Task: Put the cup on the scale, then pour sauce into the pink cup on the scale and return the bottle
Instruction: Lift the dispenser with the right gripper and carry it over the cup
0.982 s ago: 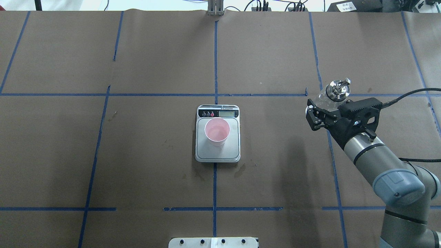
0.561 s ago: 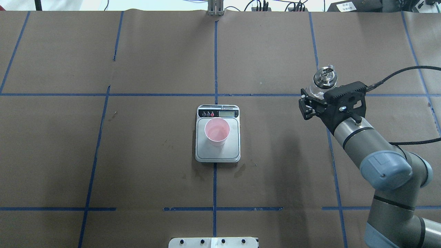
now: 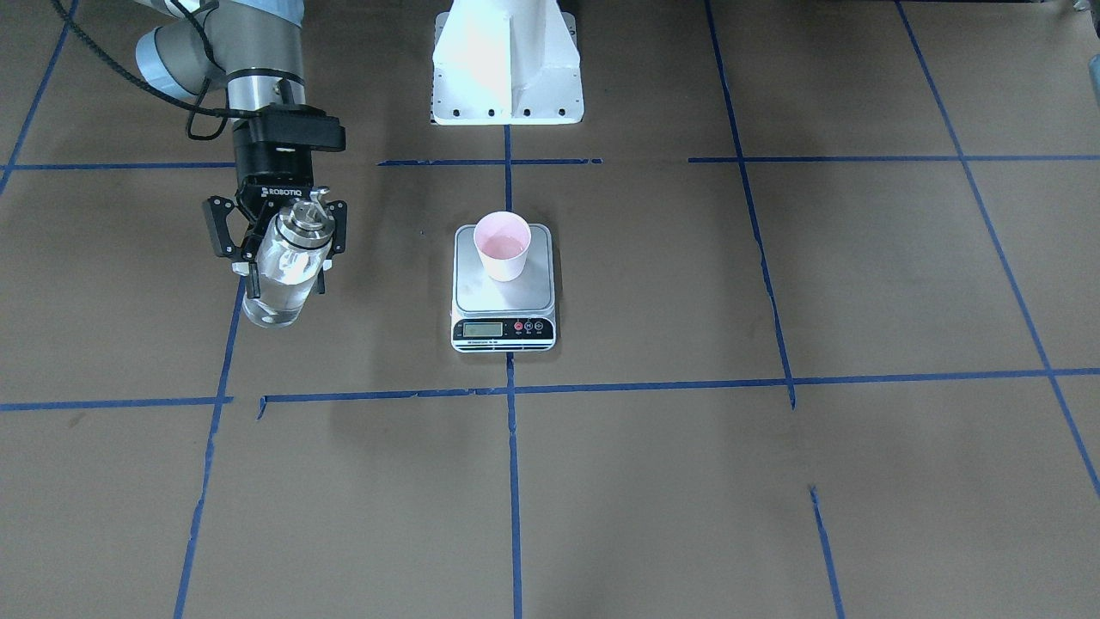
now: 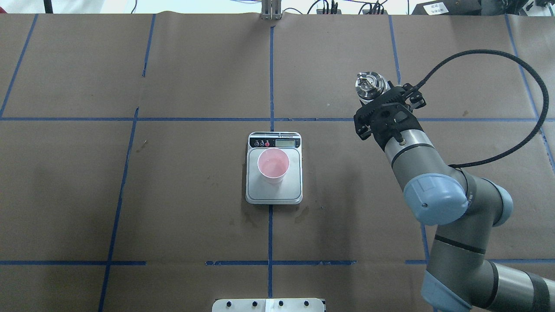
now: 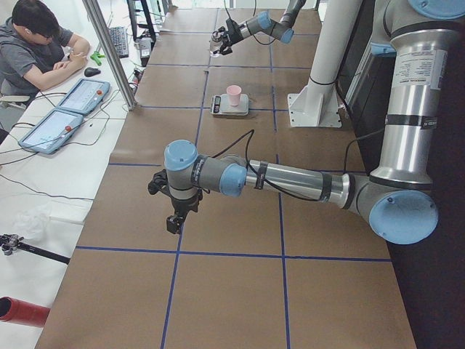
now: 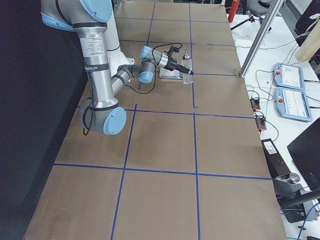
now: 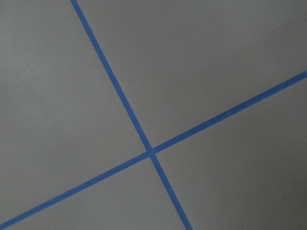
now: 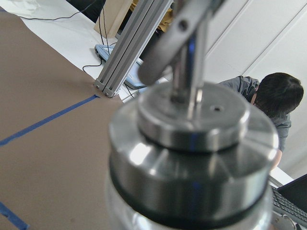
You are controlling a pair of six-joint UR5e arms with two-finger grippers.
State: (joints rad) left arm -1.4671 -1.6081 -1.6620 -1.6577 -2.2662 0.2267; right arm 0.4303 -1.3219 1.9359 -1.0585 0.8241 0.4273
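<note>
Right end effector (image 3: 286, 273) clamped on the bottle (image 3: 277, 301), which is tilted and well off to the side of the scale (image 3: 503, 301)
Cup (image 3: 502, 245) sits on the scale, so this looks like the way to the pour. The bottle's base is well off the worktop (image 3: 773, 481), and letting go too high or tilted could tip it over and spill what's inside

The small pale pink tapered paper cup (image 4: 273, 164) stands upright on the flat rectangular steel-topped digital scale (image 4: 291, 190), toward its display end, which points away from the robot. The scale lies at the centre of the brown paper-covered desk (image 4: 173, 195). The small clear glass bottle with metal pour spout (image 3: 273, 301) sits tilted in the right tool (image 3: 285, 282), well apart from the scale, on the robot's right.
</note>
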